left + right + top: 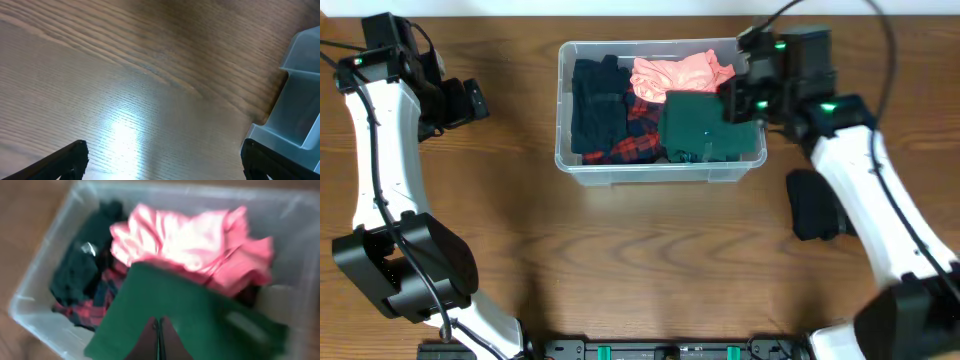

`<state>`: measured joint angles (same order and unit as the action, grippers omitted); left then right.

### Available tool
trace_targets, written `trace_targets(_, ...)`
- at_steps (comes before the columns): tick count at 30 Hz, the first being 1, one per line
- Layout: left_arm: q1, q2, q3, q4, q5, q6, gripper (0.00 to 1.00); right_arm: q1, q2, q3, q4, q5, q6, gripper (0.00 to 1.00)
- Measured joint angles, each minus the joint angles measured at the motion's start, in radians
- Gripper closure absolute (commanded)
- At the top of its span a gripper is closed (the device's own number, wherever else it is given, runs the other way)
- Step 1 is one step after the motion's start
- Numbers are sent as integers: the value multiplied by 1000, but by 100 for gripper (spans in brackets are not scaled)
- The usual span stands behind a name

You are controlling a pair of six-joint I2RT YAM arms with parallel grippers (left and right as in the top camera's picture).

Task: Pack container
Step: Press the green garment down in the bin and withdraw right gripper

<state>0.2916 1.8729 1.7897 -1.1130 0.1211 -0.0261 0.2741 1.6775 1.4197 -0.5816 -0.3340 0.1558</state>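
Right gripper (159, 324) is seen pressed together over green cloth (165, 297) — left gripper (165, 152) spread. Black garment (813, 205) outside container (650, 173) is shown only overhead.

The container (660, 172) is clear, smooth plastic — faintly frosted. The table (125, 75) is grained wood with a soft sheen — pink cloth (675, 72) and green cloth (705, 125) look matt.

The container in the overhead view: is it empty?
No: the container holds a pink cloth, a green cloth, a red plaid cloth and a dark cloth.
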Motion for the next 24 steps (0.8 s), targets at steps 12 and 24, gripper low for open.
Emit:
trace_targets(12,0,0,0,0,0,0,2,63,263,19,-50,89,-8,99)
trace_targets(24,0,0,0,0,0,0,2,63,228,72,-138,111,-9,69)
